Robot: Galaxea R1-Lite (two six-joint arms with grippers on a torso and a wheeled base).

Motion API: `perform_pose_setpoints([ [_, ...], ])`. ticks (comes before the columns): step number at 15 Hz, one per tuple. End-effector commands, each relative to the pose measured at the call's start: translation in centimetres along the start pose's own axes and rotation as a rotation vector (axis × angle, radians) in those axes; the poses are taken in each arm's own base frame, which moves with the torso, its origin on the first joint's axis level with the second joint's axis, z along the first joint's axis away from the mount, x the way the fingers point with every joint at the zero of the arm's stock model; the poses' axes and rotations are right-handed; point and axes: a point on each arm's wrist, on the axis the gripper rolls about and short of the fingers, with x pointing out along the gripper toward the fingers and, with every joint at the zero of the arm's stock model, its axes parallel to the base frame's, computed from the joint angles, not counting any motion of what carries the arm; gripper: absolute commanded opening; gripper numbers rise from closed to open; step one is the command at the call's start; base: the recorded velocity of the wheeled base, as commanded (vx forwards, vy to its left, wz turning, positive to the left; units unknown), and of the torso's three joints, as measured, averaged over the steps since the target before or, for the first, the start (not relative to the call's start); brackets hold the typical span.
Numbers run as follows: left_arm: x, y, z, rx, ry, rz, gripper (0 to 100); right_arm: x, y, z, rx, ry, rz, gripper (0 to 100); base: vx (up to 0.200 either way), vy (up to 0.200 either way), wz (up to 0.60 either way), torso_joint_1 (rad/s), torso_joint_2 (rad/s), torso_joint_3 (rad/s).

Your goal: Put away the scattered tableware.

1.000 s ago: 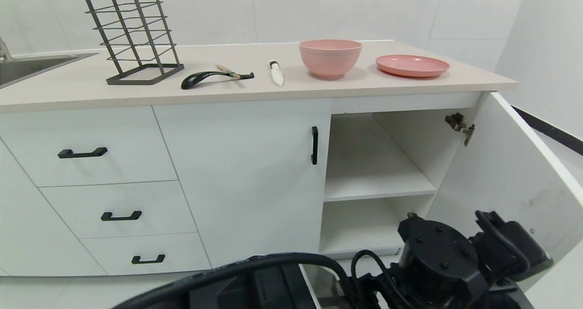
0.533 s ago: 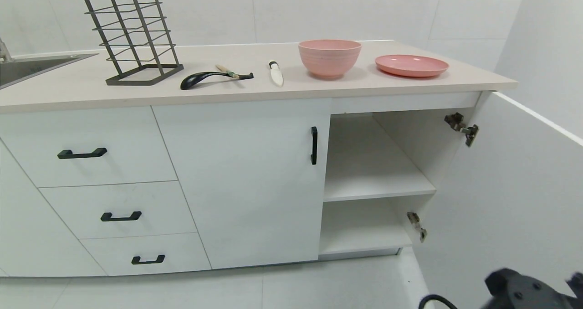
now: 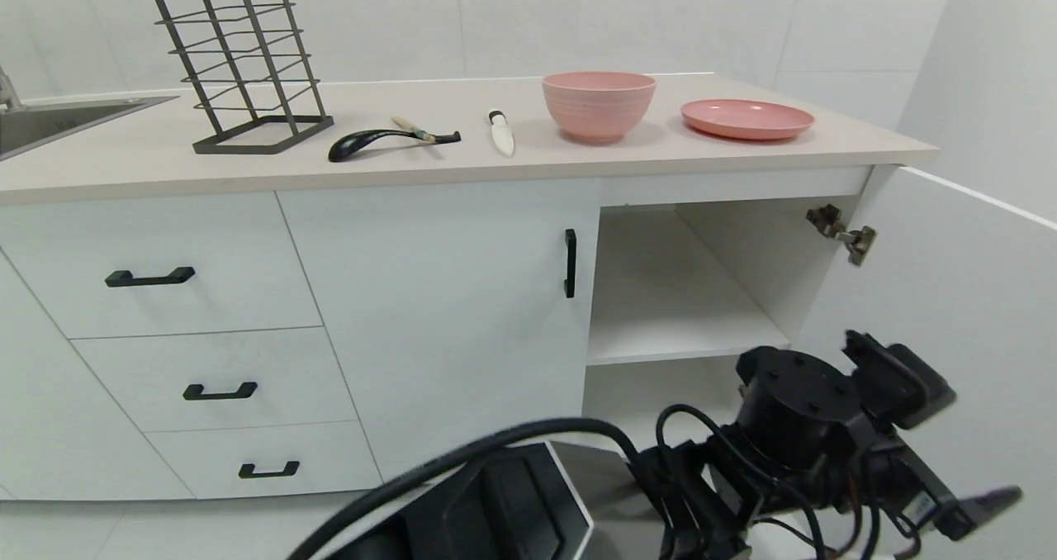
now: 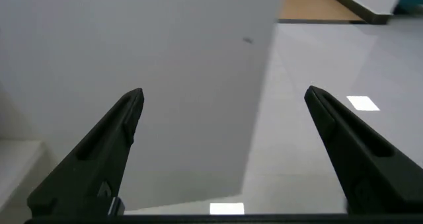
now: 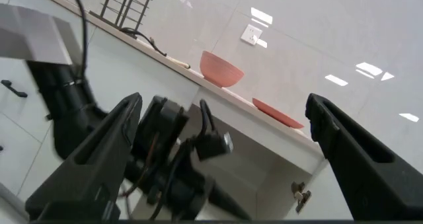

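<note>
Door (image 3: 950, 296) wider open; ribbed pink bowl (image 3: 599, 104), flat pink plate (image 3: 747, 119)

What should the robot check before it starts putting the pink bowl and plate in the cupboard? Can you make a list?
1. Is the cupboard door open: ok.
2. Can the shelf be seen past it: ok.
3. Is the left gripper open and holding nothing: ok.
4. Is the right gripper open and holding nothing: ok.
5. Are the pink bowl, pink plate, spoon and knife put away: not ok, all lie on the counter.
6. Is the bowl empty inside: cannot tell.
</note>
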Motion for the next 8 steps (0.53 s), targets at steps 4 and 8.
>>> perform_pose_setpoints([
  [4,-8.0,5.3,5.0,0.014,-0.007,0.150,100,-0.9,0.7,-1.0,0.059,0.041,0.039,100,0.000,0.000,0.00,0.000,0.00,0.000],
  [8,-14.3,2.6,8.6,0.027,-0.061,0.164,100,-1.0,1.0,-2.2,0.132,0.155,0.012,100,0.000,0.000,0.00,0.000,0.00,0.000],
])
